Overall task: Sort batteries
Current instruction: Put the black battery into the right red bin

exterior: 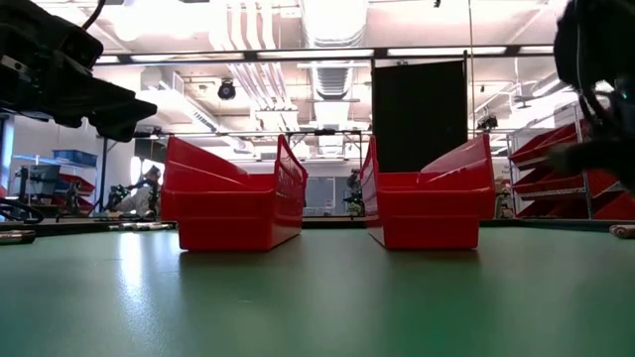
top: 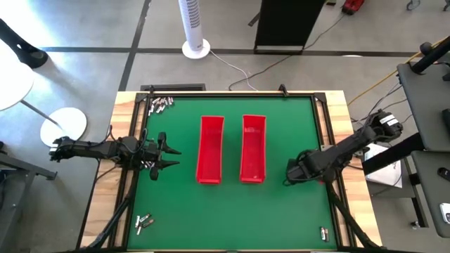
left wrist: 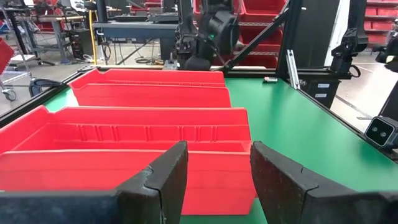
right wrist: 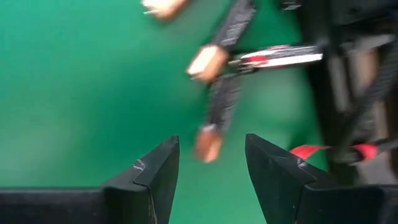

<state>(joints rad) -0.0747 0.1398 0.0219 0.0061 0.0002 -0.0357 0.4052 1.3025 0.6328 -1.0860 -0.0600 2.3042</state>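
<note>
At the counter's point(top: 232, 211) 7 o'clock corner lies a small cluster of batteries point(top: 144, 223), and two more batteries sit side by side at 5 o'clock. Farther in, at 9 o'clock, the left gripper point(top: 167, 158) hovers with its fingers point(left wrist: 165, 180) apart and nothing between them, facing the left tray point(top: 211, 149). At 3 o'clock the right gripper point(top: 290, 171) hangs just beside the right tray point(top: 254, 147); its fingers point(right wrist: 152, 177) stand apart and empty over blurred batteries point(right wrist: 214, 93). Both red trays stand side by side at the centre. More batteries point(top: 160, 105) lie at the far 11 o'clock corner. No writing can be read.
</note>
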